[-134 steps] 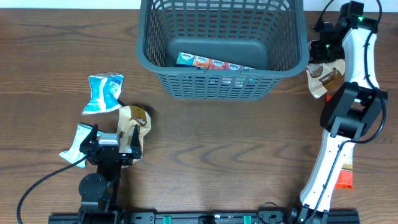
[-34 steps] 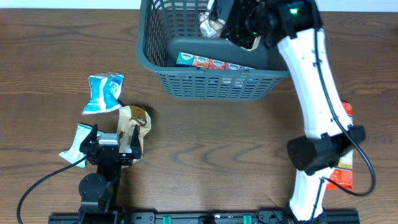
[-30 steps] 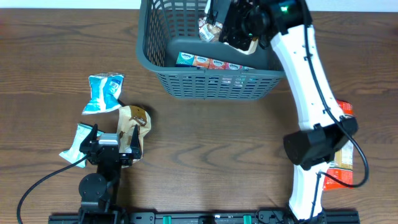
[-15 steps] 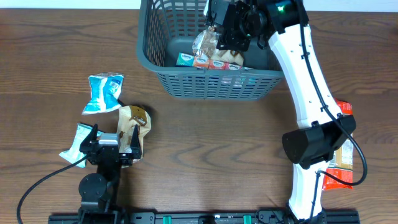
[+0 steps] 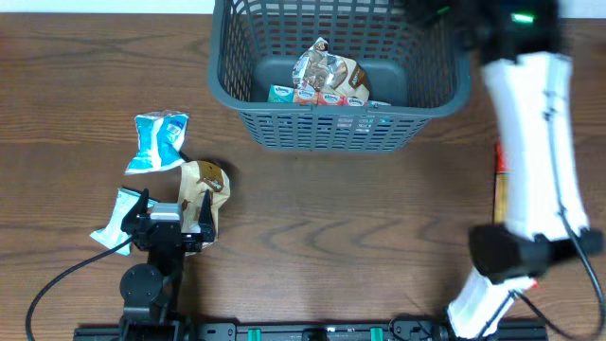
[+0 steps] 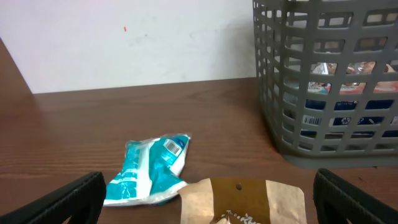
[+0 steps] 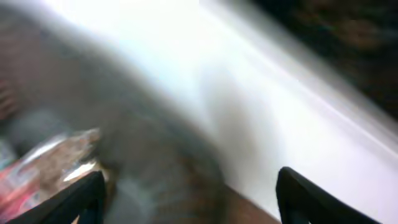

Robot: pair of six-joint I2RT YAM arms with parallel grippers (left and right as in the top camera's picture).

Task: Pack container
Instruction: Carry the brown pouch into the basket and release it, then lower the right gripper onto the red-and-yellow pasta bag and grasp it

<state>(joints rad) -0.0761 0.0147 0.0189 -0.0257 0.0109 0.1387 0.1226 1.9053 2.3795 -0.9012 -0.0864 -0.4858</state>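
The right gripper (image 7: 186, 186) was spread wide and held nothing, but its view was very blurred. In the container (image 5: 322, 128) a packet (image 5: 327, 74) partly hid the boxes (image 5: 280, 92).

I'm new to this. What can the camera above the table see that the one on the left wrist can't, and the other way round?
Only overhead: the white right arm and a second blue packet nearer the table's front. Only left wrist: barcodes seen through the slots of the container. Both: the white wall behind the table, the container, one blue packet and a brown packet.
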